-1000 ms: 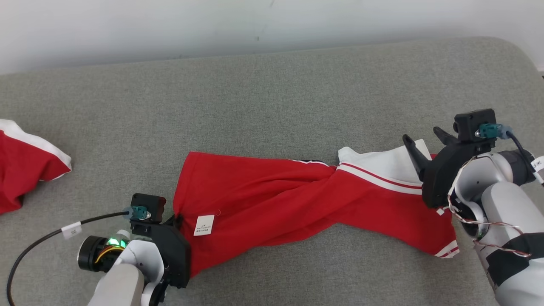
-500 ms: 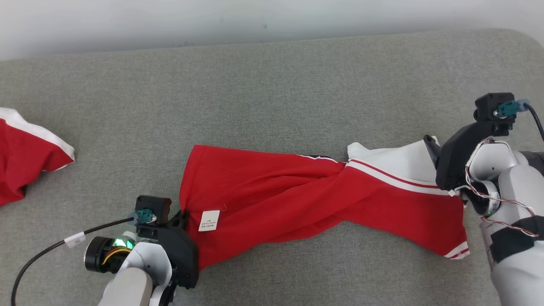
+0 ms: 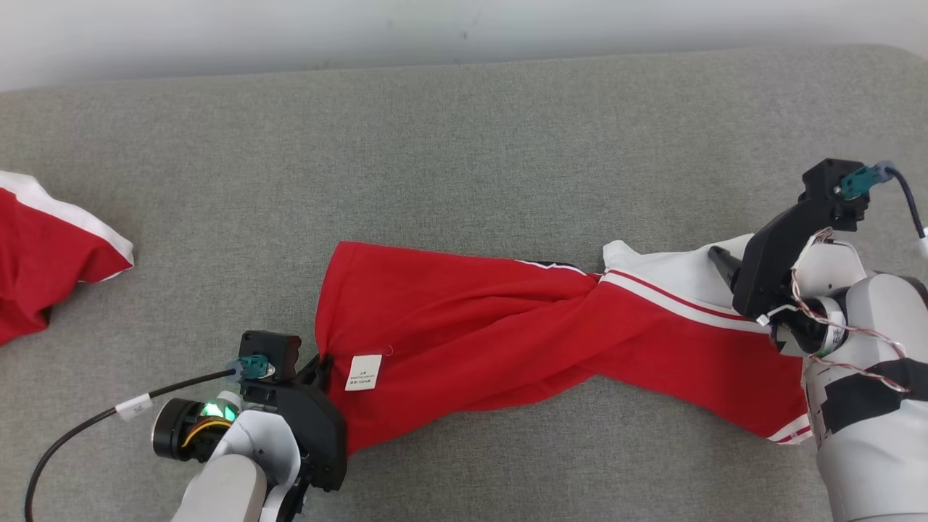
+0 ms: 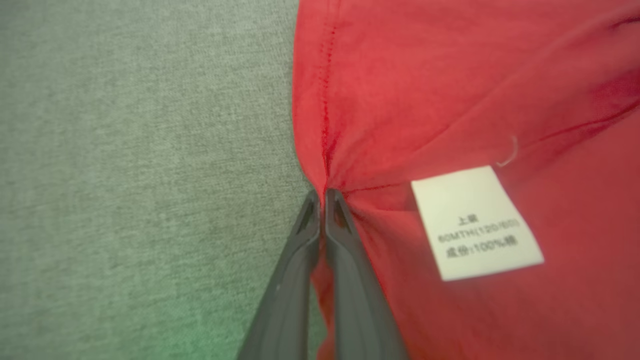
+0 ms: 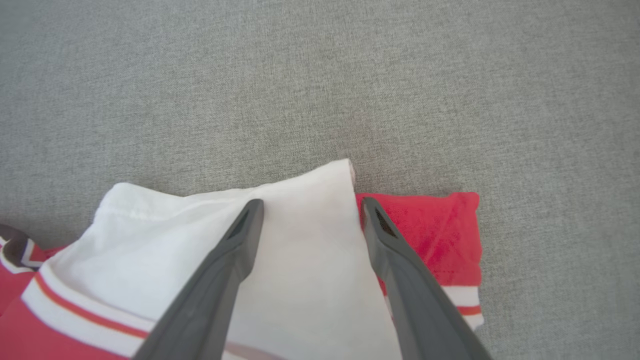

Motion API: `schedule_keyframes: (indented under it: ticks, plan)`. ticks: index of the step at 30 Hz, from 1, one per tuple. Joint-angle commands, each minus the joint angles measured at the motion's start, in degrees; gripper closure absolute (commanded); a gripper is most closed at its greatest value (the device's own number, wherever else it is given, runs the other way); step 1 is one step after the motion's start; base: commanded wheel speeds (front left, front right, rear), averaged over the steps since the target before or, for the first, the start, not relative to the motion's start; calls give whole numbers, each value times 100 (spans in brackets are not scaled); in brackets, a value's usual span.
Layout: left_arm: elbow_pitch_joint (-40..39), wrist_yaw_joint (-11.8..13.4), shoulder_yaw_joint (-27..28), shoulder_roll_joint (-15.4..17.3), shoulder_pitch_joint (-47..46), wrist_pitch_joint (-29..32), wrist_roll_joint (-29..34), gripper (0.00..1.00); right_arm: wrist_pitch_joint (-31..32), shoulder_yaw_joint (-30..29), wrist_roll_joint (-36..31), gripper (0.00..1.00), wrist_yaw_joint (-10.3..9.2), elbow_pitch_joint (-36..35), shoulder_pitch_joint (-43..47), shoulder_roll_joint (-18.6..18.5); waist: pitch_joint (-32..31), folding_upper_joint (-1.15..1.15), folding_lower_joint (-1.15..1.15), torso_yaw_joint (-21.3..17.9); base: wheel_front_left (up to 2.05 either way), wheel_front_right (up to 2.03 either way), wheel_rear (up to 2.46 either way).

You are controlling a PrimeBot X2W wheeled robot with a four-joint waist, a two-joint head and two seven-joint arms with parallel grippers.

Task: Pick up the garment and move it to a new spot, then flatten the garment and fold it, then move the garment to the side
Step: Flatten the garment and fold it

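The garment [image 3: 507,341], a red shirt with a white panel and stripes, lies stretched across the grey cushion [image 3: 435,159], twisted at its middle. My left gripper [image 3: 320,362] is shut on its left hem, next to a white label [image 3: 363,372]. In the left wrist view the shut fingertips [image 4: 322,196] pinch the red hem [image 4: 325,150] beside the label [image 4: 475,222]. My right gripper [image 3: 725,262] stands open over the white end. In the right wrist view its gripper [image 5: 311,204] straddles the white panel's corner [image 5: 300,250], holding nothing.
Another red and white cloth [image 3: 51,254] lies at the left edge of the cushion. A pale wall [image 3: 435,29] runs behind it. The cushion rounds off at the far right corner [image 3: 899,65]. A black cable [image 3: 87,424] trails from my left wrist.
The head view has shifted slightly. My right gripper has tilted and come down a little towards the garment's white end, still open. The left gripper keeps its hold on the hem.
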Motion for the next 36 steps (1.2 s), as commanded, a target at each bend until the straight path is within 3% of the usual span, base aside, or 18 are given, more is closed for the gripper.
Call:
schedule_keyframes:
  ticks: [1,16,17,18,19,21,23,33,36]
  plan:
    - [158,-85,-138,-58,163,150,-54,100,21,-47,-9,0,5,10,-109,0,29,0,0,7,0,0,0]
    - [124,-34,-186,12,39,207,-151,100,96,-27,189,0,4,324,-313,21,242,0,0,124,0,0,0]
    - [129,-30,-190,11,32,211,-156,100,84,-36,184,3,5,347,-322,11,248,0,0,131,0,0,0]
    - [130,-31,-196,11,24,212,-150,100,40,-44,165,26,5,353,-345,-3,254,0,0,137,0,0,0]
    - [130,-31,-200,12,20,207,-149,100,1,-46,147,42,4,355,-367,-12,258,0,0,140,0,0,0]
    - [136,-29,-202,17,17,195,-169,100,-62,-44,135,95,5,387,-390,-12,258,0,0,139,0,0,0]
    - [141,-27,-203,23,17,188,-160,100,-78,-32,134,100,5,397,-397,-16,253,0,0,135,0,0,0]
    - [-95,108,152,-6,-246,-548,-372,100,-942,142,297,100,5,130,-546,-118,98,0,0,58,0,0,0]
    - [-201,31,371,-58,-450,-708,-634,100,-1241,263,380,100,5,4,-641,-171,3,0,0,27,0,0,0]
